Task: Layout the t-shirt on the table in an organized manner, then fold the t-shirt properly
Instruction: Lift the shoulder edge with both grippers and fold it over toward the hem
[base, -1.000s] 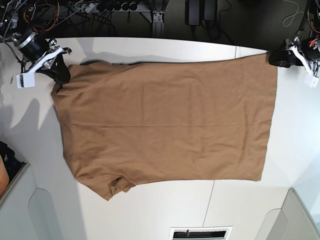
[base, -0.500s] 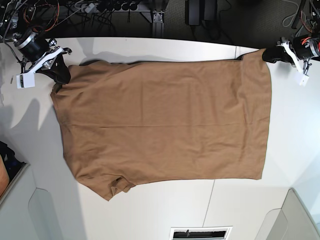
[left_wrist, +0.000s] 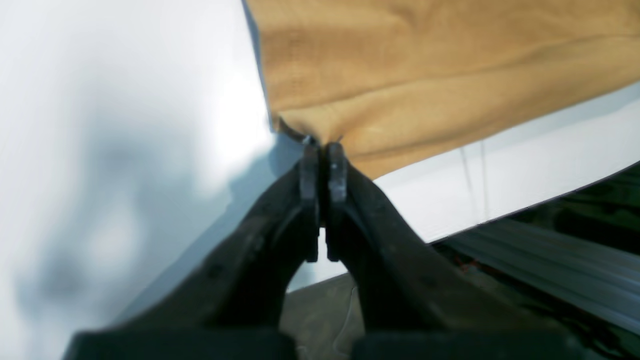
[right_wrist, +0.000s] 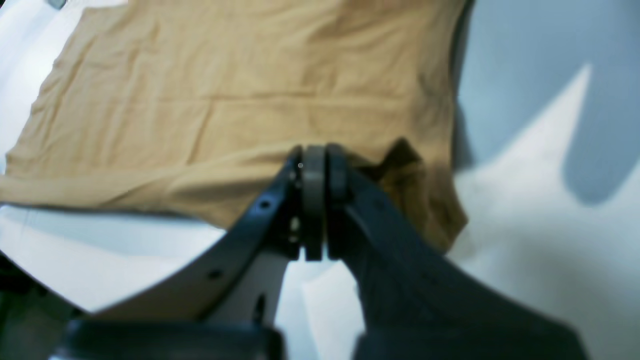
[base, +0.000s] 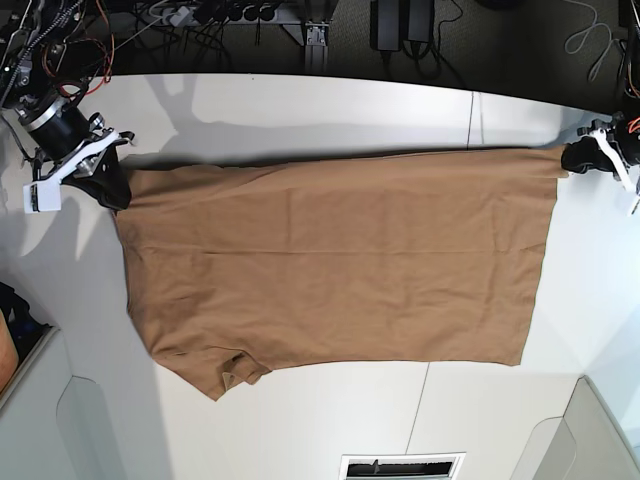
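Observation:
The tan-brown t-shirt (base: 330, 265) lies spread across the white table (base: 330, 110), its far edge pulled taut between the two arms. My left gripper (base: 578, 160) is shut on the shirt's far right corner; in the left wrist view (left_wrist: 322, 147) its jaws pinch the cloth (left_wrist: 425, 75). My right gripper (base: 112, 188) is shut on the far left corner; in the right wrist view (right_wrist: 315, 160) it clamps the shirt edge (right_wrist: 225, 110). A folded sleeve (base: 232, 372) bunches at the near left. The neck tag is hidden.
The table's far edge (base: 300, 78) borders a dark area with cables and power strips (base: 220, 15). A thin seam (base: 418, 410) runs through the near table panel. A vent slot (base: 400, 466) sits at the near edge.
Both grippers have moved toward the near side, dragging the shirt's far edge with them. The left gripper also moved outward to the right, pulling the far edge straight and taut.

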